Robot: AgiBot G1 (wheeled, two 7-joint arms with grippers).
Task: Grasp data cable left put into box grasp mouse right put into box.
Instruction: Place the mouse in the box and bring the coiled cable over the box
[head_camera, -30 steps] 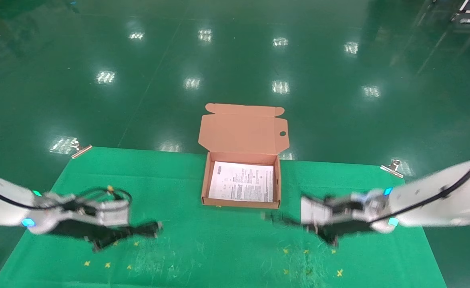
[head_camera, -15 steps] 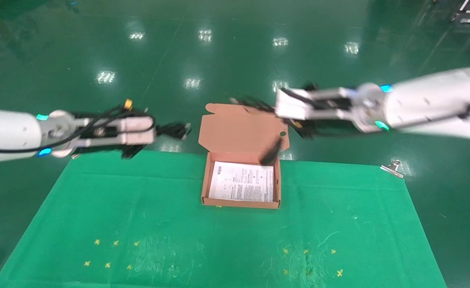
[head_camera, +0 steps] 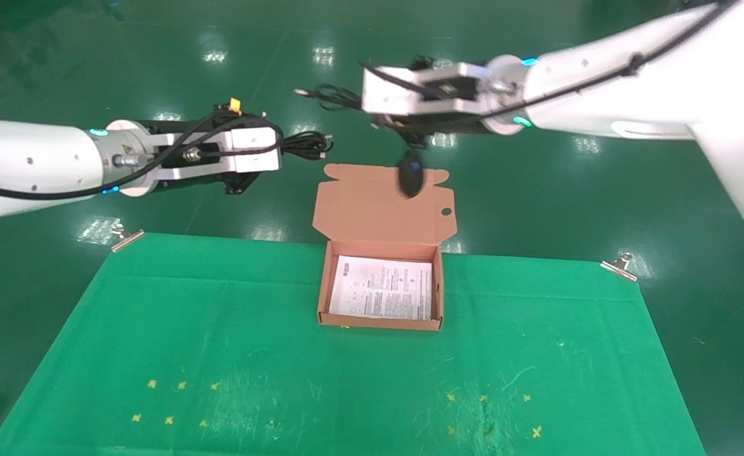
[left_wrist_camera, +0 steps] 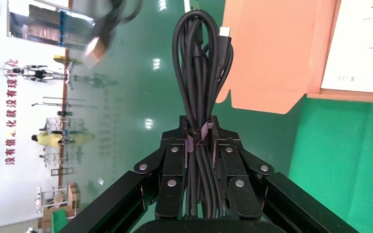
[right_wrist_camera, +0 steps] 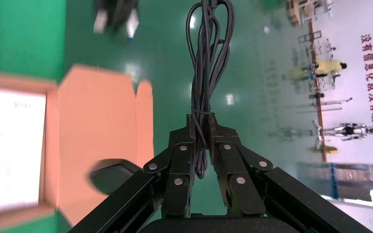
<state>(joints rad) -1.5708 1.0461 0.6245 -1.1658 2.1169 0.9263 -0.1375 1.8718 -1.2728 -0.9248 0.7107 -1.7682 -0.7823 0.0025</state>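
Note:
The open box [head_camera: 379, 323] stands at the mat's far middle, lid [head_camera: 378, 206] folded back, a printed sheet [head_camera: 381, 296] inside. My left gripper [head_camera: 281, 148] is raised left of the lid, shut on the data cable [head_camera: 308, 144]; in the left wrist view the bundle [left_wrist_camera: 201, 73] sticks out past the gripper [left_wrist_camera: 201, 132]. My right gripper [head_camera: 362, 100] is high behind the lid, shut on the mouse's bundled cord [right_wrist_camera: 209, 63]. The mouse [head_camera: 410, 177] dangles below it in front of the lid and also shows in the right wrist view [right_wrist_camera: 114, 177].
A green mat [head_camera: 346, 380] covers the table, held by metal clips at the far left corner [head_camera: 125, 237] and far right corner [head_camera: 619, 265]. Small yellow marks [head_camera: 169, 418] dot its near part. Shiny green floor lies beyond the table.
Both arms rose from the mat's near part and moved far toward the box, each carrying its load. The mouse now hangs at the lid instead of over the box's far right corner.

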